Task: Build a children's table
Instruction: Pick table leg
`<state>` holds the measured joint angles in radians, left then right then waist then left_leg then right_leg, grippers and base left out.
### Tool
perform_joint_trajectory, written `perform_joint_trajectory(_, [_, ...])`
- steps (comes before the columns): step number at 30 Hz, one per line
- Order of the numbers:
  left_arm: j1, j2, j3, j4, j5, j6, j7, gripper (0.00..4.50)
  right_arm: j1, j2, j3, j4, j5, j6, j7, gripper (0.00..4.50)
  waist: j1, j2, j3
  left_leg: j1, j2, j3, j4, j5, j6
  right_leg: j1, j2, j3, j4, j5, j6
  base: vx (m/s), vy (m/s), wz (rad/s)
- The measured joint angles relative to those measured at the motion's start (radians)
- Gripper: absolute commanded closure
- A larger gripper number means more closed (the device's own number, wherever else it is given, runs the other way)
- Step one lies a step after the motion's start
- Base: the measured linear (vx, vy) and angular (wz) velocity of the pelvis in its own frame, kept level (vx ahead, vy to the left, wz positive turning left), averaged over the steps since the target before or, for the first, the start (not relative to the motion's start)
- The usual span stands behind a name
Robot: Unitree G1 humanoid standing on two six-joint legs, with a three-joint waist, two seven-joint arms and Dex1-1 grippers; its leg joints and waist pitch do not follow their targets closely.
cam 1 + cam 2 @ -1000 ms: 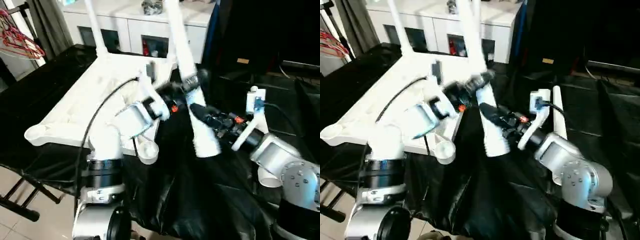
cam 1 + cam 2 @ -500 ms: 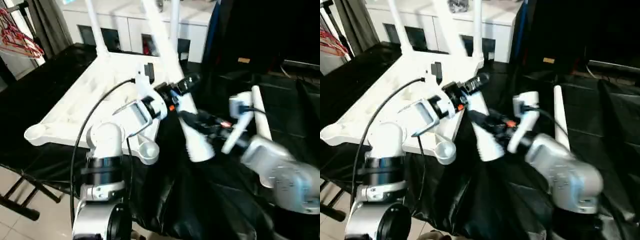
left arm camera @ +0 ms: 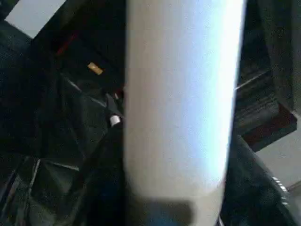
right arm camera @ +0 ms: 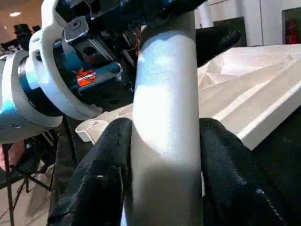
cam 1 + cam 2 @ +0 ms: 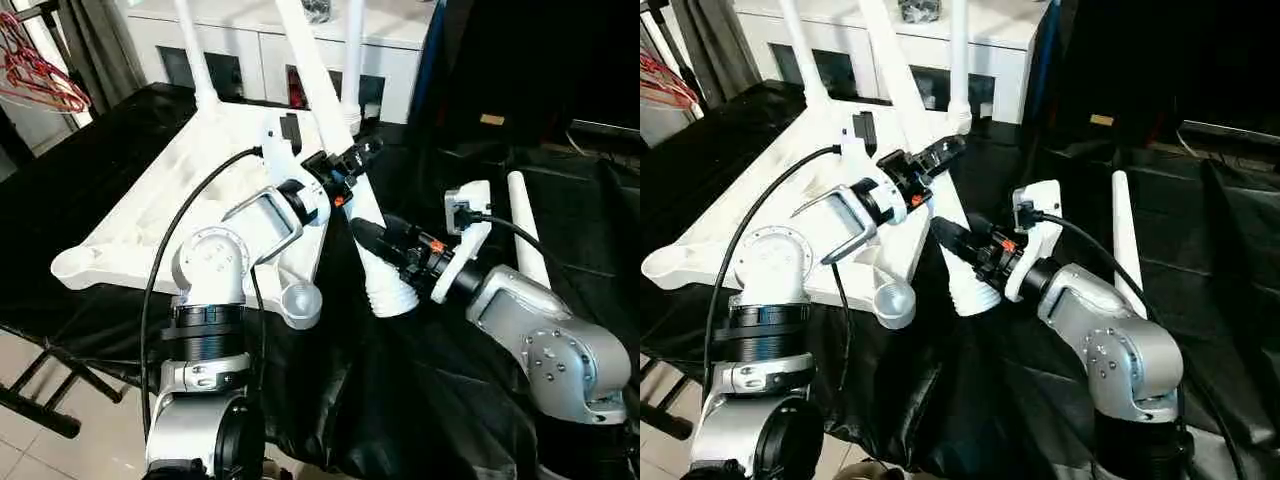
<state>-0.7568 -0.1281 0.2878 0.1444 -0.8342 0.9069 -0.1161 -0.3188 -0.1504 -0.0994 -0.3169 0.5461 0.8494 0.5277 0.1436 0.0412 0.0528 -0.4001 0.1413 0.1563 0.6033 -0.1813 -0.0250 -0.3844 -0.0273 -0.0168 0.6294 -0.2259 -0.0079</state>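
Observation:
The white table top lies upside down on the black-draped surface, ribs up. Two legs stand upright in its far corner sockets. A third leg hangs tilted over the top's right edge. My left gripper is shut on its middle. My right gripper is shut on it lower down, black fingers on either side of the tube. Its flared end hovers just right of the near corner socket. A fourth leg lies on the cloth at the right.
A white cabinet with glass doors stands behind the table top. Red hangers hang at the far left. The black cloth covers the work surface, and black stand legs cross the tiled floor at lower left.
The held leg has tipped, its upper end swinging left, and its flared end has shifted slightly left toward the near corner socket. My right arm has moved left with it.

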Motion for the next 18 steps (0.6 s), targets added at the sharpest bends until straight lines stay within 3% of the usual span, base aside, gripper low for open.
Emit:
perform_joint_trajectory(3, [0.000,0.003,-0.027,-0.008,-0.006,0.010,-0.041,2.31,-0.015,-0.009,0.000,0.011,0.005,0.001,0.000,1.86,0.001,0.001,0.000,0.000,0.000,0.000,0.001,0.000,0.000,0.000,0.000,0.000,0.000,0.000,0.000,0.000,0.000,0.00])
perform_joint_trajectory(4, [0.000,0.007,-0.040,-0.010,-0.006,0.011,-0.056,2.51,-0.024,-0.013,-0.001,0.014,0.006,0.002,0.001,1.61,0.001,0.001,0.000,0.000,0.000,0.000,0.001,0.000,0.001,0.000,0.000,0.000,0.000,0.001,0.000,0.000,0.000,0.00])
perform_joint_trajectory(8, [0.000,0.040,-0.077,-0.012,-0.005,0.015,-0.127,2.60,-0.036,-0.041,-0.002,0.014,0.013,0.005,0.014,1.44,-0.001,0.002,0.000,0.000,0.000,0.000,0.001,0.001,0.001,0.000,0.000,0.000,0.000,0.001,0.000,0.000,0.000,0.00])
perform_joint_trajectory(10, [-0.001,0.067,-0.110,-0.012,-0.001,0.015,-0.176,2.64,-0.036,-0.063,0.002,0.015,0.021,0.021,0.030,1.14,-0.001,0.002,0.000,0.000,0.000,0.000,0.001,0.001,0.001,0.000,0.000,0.000,0.000,0.001,0.000,0.000,0.000,0.00])
perform_joint_trajectory(18, [-0.052,0.200,-0.261,-0.011,0.046,0.011,-0.442,2.65,-0.078,-0.184,0.012,0.045,0.123,0.185,0.133,1.07,0.001,0.001,0.000,0.000,0.000,0.000,0.001,0.002,0.002,0.000,0.000,0.000,0.001,0.002,0.000,0.000,0.000,0.00])
